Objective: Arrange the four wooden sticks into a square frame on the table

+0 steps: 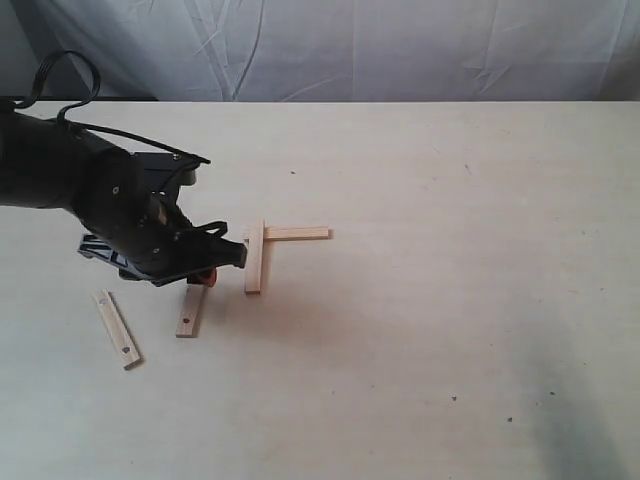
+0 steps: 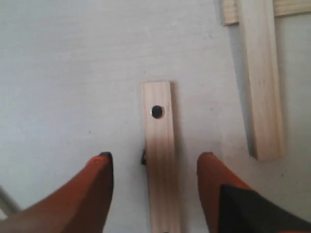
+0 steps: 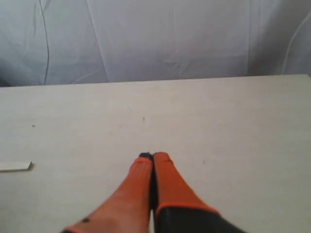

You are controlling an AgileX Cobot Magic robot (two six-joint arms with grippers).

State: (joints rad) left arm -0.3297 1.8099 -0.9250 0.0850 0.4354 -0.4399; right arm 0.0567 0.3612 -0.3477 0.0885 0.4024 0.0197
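Four wooden sticks lie on the table (image 1: 430, 300). Two overlap at a corner: an upright one (image 1: 255, 257) and a crosswise one (image 1: 296, 233). Two lie loose: a stick (image 1: 190, 312) below my left gripper (image 1: 205, 278) and another (image 1: 117, 328) further left. In the left wrist view my left gripper (image 2: 155, 160) is open, its orange fingers (image 2: 97, 184) on either side of the loose stick (image 2: 160, 165) with a dark screw dot, not touching it. The upright stick (image 2: 261, 82) lies beside it. My right gripper (image 3: 153, 158) is shut on nothing, above bare table.
A white cloth backdrop (image 1: 350, 45) hangs behind the table's far edge. A stick end (image 3: 15, 166) shows at the edge of the right wrist view. The left arm's black body (image 1: 70, 180) and cable reach in from the left side.
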